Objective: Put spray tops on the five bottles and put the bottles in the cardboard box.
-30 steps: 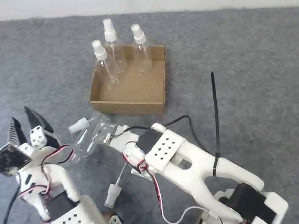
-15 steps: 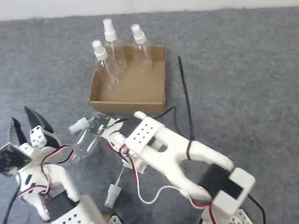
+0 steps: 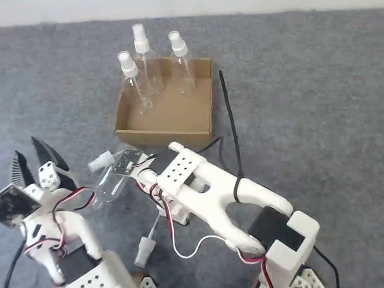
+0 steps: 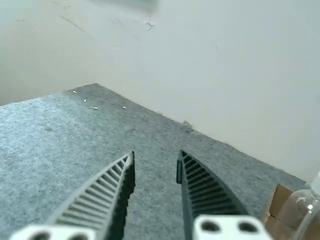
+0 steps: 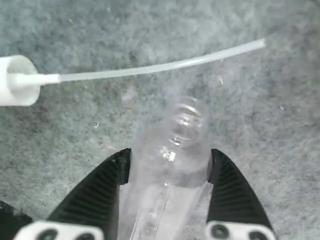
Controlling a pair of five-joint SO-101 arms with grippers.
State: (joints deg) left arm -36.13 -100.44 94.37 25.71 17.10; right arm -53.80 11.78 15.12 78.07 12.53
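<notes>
High view. Cardboard box (image 3: 168, 122) at 12 o'clock on the grey carpet, three capped bottles (image 3: 142, 59) upright along its far side. Fourth capped bottle (image 3: 110, 178) flat on the carpet at 9 o'clock of centre, near the box's front wall. Loose spray top (image 3: 144, 250) with its dip tube at 6 o'clock, close to the arm bases. Right arm (image 3: 201, 182) stretched low toward 10 o'clock, wrist down just beside the lying bottle. Left gripper (image 3: 28, 151) raised at 8 o'clock, fingers apart, nothing held.

Left wrist view. Jaws spread, aimed over the carpet at the far wall.

Right wrist view. Uncapped bottle (image 5: 175, 145) lying on the carpet, open neck pointing away from the wrist, body between the fingers of the right gripper (image 5: 169, 152). Fingers apart, one on each flank, at or just off the walls; firm clamp not confirmed. Dip tube across the carpet just beyond the neck.

Handling, as judged: light, thin clear plastic, smooth, prone to roll and to dent under a hard squeeze. Best taken across mid-body, neck left free for the spray top
</notes>
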